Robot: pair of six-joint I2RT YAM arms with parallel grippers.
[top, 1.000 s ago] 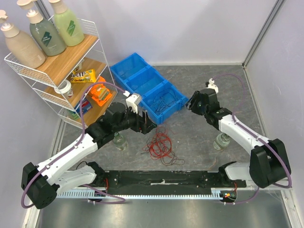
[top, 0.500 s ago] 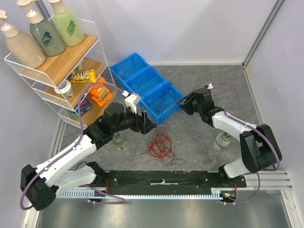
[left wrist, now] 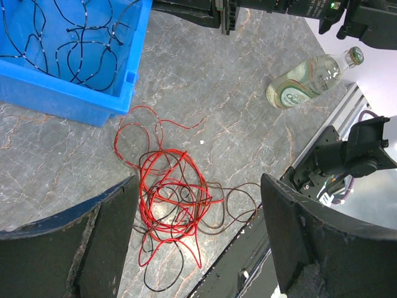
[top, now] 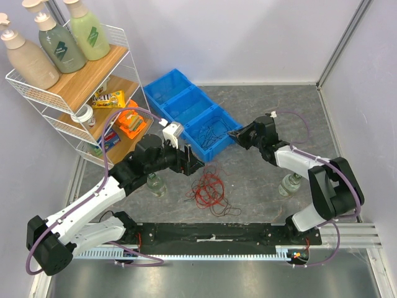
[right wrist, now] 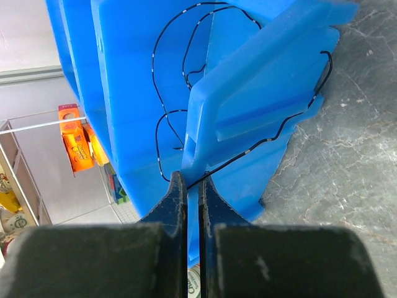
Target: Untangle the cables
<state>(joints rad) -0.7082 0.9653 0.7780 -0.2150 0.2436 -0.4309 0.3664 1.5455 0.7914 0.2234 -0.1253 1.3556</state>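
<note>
The cables (top: 208, 189) lie as a loose tangle of thin red and black wires on the grey table, also in the left wrist view (left wrist: 170, 202). My left gripper (top: 190, 162) hovers open just up and left of the tangle, its jaws (left wrist: 198, 186) wide apart with nothing between them. More thin black wires (left wrist: 68, 37) lie in the nearest compartment of the blue bin (top: 186, 99). My right gripper (top: 235, 132) is at that bin's right corner. Its jaws (right wrist: 192, 181) are shut on a black wire (right wrist: 273, 138) that hangs over the bin's rim (right wrist: 248, 81).
A white wire shelf (top: 80, 93) with bottles and packets stands at the back left. One glass bottle (top: 156, 184) lies left of the tangle, another (top: 288, 184) under the right arm. A black rail (top: 211, 233) runs along the near edge.
My right gripper has swung left to the bin's corner and shut on the black wire there. The left arm has hardly moved and stays open.
</note>
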